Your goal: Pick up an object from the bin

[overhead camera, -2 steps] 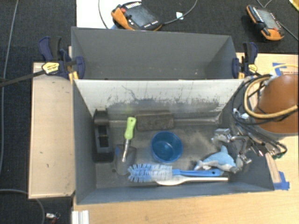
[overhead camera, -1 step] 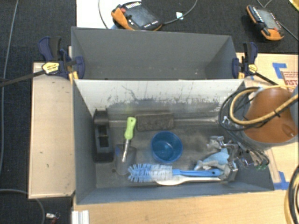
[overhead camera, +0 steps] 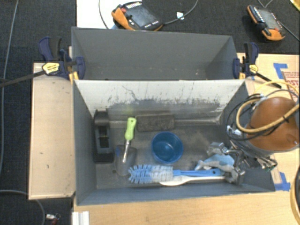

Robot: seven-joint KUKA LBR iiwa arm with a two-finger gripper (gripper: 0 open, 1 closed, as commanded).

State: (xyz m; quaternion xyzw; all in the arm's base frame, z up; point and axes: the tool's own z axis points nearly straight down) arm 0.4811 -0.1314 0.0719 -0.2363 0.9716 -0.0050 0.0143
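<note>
Rightward, the gripper [overhead camera: 233, 166], its state unclear, hovers by one blue brush [overhead camera: 154, 174] and one cup [overhead camera: 167, 147]

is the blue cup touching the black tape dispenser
Apart. The camera view shows a clear gap between the blue cup and the black tape dispenser, with the green-handled tool lying in it.

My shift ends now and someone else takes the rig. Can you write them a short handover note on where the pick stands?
Claw: low at the right end of the bin, beside a small light-blue thing and the handle end of the blue brush. Open or shut cannot be told.
Elsewhere: blue cup mid-bin, green-handled tool and black tape dispenser to the left, grey block at the back.
Done: nothing lifted yet.
Left: grasp one thing and lift it out.
</note>
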